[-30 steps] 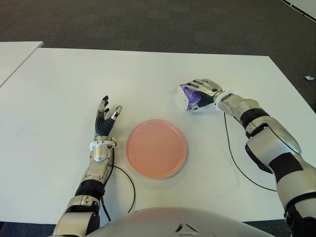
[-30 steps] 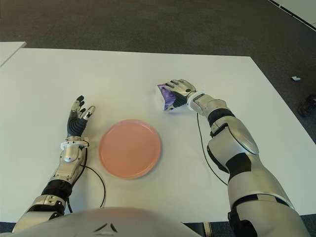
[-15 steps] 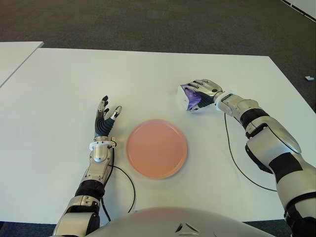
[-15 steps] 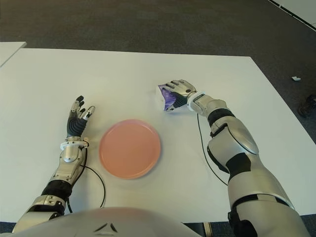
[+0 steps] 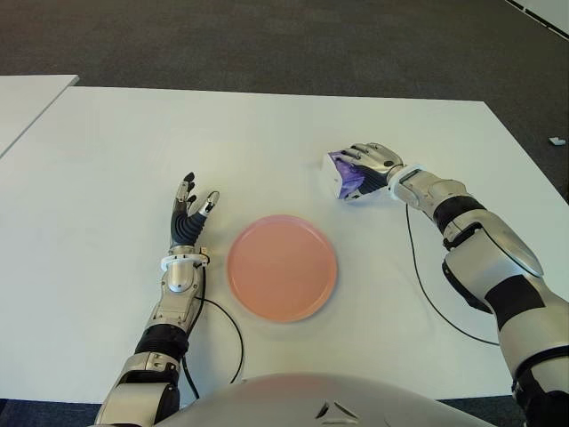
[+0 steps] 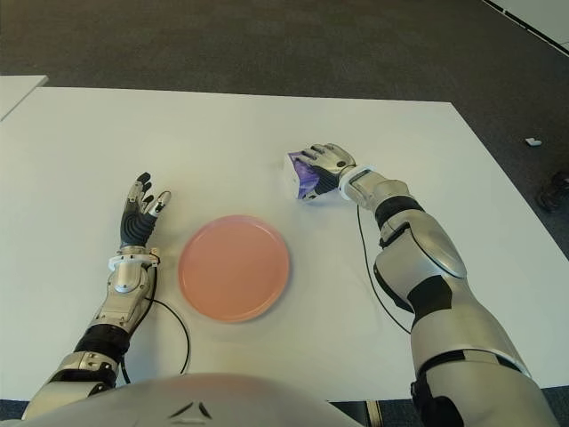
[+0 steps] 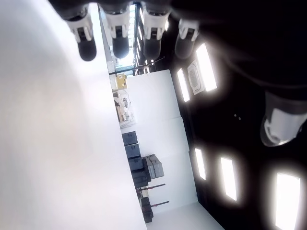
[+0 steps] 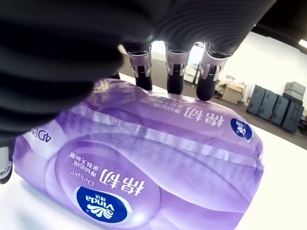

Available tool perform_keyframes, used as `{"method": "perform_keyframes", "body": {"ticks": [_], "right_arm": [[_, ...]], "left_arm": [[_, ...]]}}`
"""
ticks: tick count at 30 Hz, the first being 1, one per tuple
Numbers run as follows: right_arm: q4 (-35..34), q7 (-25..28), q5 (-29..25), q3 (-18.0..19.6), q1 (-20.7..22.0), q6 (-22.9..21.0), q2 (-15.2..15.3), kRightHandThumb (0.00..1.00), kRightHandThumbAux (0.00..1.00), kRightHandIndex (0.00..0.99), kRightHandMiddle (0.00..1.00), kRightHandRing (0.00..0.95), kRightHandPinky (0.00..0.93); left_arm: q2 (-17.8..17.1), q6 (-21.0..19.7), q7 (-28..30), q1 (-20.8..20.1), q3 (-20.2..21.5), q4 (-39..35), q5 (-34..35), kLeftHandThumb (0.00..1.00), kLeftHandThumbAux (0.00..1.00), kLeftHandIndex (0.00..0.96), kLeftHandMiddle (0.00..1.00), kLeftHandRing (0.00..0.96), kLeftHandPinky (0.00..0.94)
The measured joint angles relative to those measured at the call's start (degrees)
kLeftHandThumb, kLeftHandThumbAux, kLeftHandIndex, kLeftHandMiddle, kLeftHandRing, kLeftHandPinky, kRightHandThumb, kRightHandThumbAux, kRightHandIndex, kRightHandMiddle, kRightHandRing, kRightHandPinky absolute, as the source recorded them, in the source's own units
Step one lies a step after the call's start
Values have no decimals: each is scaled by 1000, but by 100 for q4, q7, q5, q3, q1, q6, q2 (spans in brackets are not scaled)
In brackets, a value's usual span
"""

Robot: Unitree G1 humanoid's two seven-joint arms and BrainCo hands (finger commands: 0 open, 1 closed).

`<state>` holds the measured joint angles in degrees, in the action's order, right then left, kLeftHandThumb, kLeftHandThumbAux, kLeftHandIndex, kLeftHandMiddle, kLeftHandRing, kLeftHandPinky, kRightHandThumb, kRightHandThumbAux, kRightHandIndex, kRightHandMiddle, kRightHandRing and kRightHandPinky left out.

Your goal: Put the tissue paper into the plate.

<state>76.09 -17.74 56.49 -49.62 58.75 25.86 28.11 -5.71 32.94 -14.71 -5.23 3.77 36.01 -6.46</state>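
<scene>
A purple and white tissue pack (image 5: 342, 176) lies on the white table (image 5: 267, 142), behind and to the right of the round pink plate (image 5: 282, 267). My right hand (image 5: 366, 165) is curled over the pack from its right side. In the right wrist view the pack (image 8: 144, 177) fills the picture, with fingertips (image 8: 175, 72) bent over its top edge. The plate holds nothing. My left hand (image 5: 189, 213) shows left of the plate, fingers straight and spread; the left wrist view shows its fingertips (image 7: 120, 43) holding nothing.
A black cable (image 5: 422, 285) runs over the table beside my right forearm, and another (image 5: 229, 325) loops by my left forearm. A second white table (image 5: 22, 98) stands at the far left. Dark carpet (image 5: 267, 44) lies beyond the far edge.
The right hand has moved a little with the tissue pack, which has shifted very slightly to the right. The left hand and the plate have not moved.
</scene>
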Motion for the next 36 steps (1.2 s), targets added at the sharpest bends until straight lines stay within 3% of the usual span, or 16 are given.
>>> {"method": "perform_keyframes", "body": {"ticks": [7,18,26,36], "right_arm": [[16,-130,1,-77,-103,-179,-23,303,418,0,0,0,0],[48,-906,36,-360,-498,-853,-258,383,470,0,0,0,0],[71,-1253,39,-556,-528,-983,-280,450,488,0,14,0,0],[80,-1390,-75,-516,-596,-983,-322,459,487,0,49,14,0]], "left_arm": [[8,0,0,27,1,-38,34,2,448,0,0,0,0],[6,-48,0,156,-2,-178,31,0,442,0,0,0,0],[-12,-77,0,203,3,-277,32,4,438,0,0,0,0],[-26,-141,0,253,16,-390,35,12,448,0,0,0,0]]}}
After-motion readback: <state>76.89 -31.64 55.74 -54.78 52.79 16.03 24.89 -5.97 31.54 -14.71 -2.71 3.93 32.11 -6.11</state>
